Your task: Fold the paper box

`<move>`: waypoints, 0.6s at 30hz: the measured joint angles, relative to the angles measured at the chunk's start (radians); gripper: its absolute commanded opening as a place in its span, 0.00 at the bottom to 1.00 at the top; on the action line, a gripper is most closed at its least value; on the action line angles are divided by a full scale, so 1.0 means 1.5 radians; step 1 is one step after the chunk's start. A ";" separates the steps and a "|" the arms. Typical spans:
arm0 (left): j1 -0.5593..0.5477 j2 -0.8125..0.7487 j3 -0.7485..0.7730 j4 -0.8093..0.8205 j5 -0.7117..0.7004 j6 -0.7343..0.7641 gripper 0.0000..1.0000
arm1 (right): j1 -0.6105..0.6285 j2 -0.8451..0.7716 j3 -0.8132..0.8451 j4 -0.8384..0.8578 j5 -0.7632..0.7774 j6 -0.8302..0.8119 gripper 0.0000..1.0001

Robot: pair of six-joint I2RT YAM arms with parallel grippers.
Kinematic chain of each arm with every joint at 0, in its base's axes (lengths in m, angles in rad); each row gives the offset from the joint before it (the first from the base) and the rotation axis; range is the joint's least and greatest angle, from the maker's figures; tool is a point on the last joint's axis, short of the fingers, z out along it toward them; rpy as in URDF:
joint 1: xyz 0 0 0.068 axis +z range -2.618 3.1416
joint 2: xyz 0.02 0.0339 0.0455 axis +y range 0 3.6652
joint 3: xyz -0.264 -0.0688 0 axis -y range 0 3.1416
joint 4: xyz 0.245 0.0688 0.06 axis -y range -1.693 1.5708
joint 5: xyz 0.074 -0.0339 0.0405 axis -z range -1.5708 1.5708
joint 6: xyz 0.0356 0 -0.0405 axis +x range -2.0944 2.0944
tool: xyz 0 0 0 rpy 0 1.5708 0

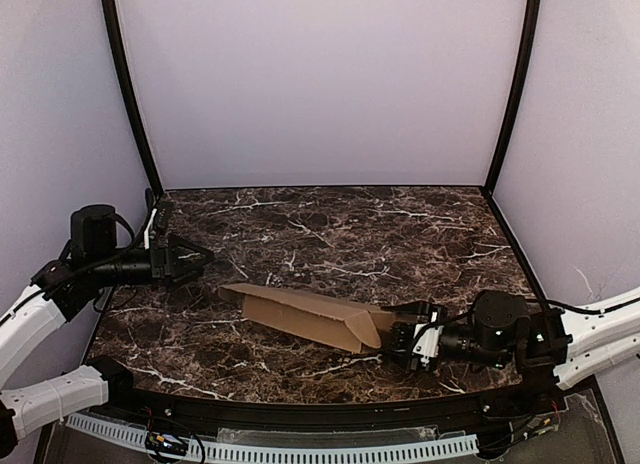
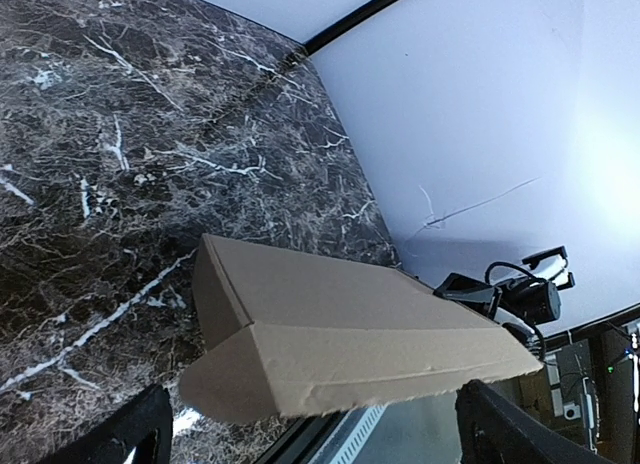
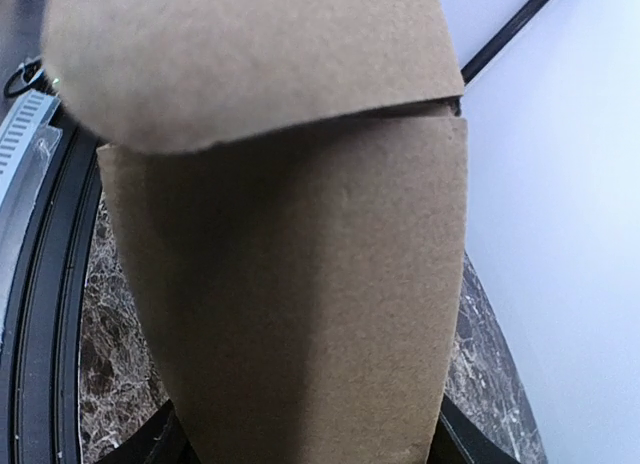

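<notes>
The paper box point(image 1: 305, 314) is a brown cardboard piece, partly folded, lying aslant on the marble table near its front middle. My right gripper point(image 1: 400, 336) sits at the box's right end. In the right wrist view the cardboard point(image 3: 290, 284) fills the whole span between the two fingers point(image 3: 165, 442), which press against its sides. My left gripper point(image 1: 195, 256) hovers at the table's left side, open and apart from the box. In the left wrist view the box point(image 2: 350, 324) lies ahead of the spread gripper point(image 2: 320, 436), its side flap turned up at the left end.
White walls and black corner posts point(image 1: 130, 94) close in the table on three sides. A white slotted strip point(image 1: 300, 449) runs along the near edge. The right arm's wrist point(image 2: 520, 294) shows behind the box in the left wrist view.
</notes>
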 measured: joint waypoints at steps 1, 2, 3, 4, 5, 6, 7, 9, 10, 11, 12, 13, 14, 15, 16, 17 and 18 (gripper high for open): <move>0.000 -0.003 0.006 -0.015 -0.012 0.012 0.99 | -0.013 -0.004 -0.001 0.002 -0.012 0.017 0.47; 0.000 -0.006 0.014 -0.035 -0.027 0.026 0.99 | -0.027 -0.008 -0.003 0.003 -0.026 0.034 0.47; 0.000 -0.009 0.020 -0.051 -0.038 0.038 0.99 | -0.039 -0.009 -0.005 0.007 -0.038 0.049 0.47; 0.000 -0.012 0.026 -0.068 -0.050 0.050 0.99 | -0.051 -0.010 -0.007 0.012 -0.053 0.064 0.47; 0.000 -0.015 0.032 -0.082 -0.061 0.060 0.99 | -0.064 -0.010 -0.010 0.019 -0.068 0.078 0.47; 0.000 -0.019 0.036 -0.094 -0.071 0.069 0.99 | -0.085 -0.010 -0.016 0.033 -0.091 0.098 0.47; 0.000 -0.025 0.038 -0.106 -0.080 0.076 0.99 | -0.100 -0.010 -0.021 0.041 -0.110 0.113 0.47; 0.000 -0.038 0.041 -0.122 -0.094 0.089 0.99 | -0.137 -0.007 -0.039 0.076 -0.150 0.148 0.47; 0.000 -0.044 0.042 -0.127 -0.099 0.094 0.99 | -0.157 -0.004 -0.052 0.100 -0.178 0.167 0.47; 0.000 -0.049 0.042 -0.132 -0.103 0.099 0.99 | -0.178 0.001 -0.065 0.124 -0.199 0.184 0.46; 0.000 -0.054 0.042 -0.138 -0.107 0.103 0.99 | -0.194 0.008 -0.074 0.139 -0.221 0.197 0.46; 0.000 -0.056 0.042 -0.140 -0.110 0.106 0.99 | -0.215 0.020 -0.084 0.162 -0.240 0.212 0.46; 0.000 -0.057 0.042 -0.141 -0.111 0.109 0.99 | -0.232 0.035 -0.090 0.181 -0.269 0.224 0.46; 0.000 -0.057 0.042 -0.141 -0.113 0.111 0.99 | -0.250 0.056 -0.095 0.205 -0.295 0.237 0.46; 0.000 -0.057 0.042 -0.142 -0.114 0.114 0.99 | -0.259 0.071 -0.098 0.222 -0.314 0.245 0.46; 0.000 -0.057 0.042 -0.144 -0.115 0.116 0.99 | -0.275 0.095 -0.102 0.253 -0.342 0.256 0.46; 0.000 -0.057 0.042 -0.145 -0.115 0.119 0.99 | -0.287 0.117 -0.104 0.279 -0.366 0.266 0.46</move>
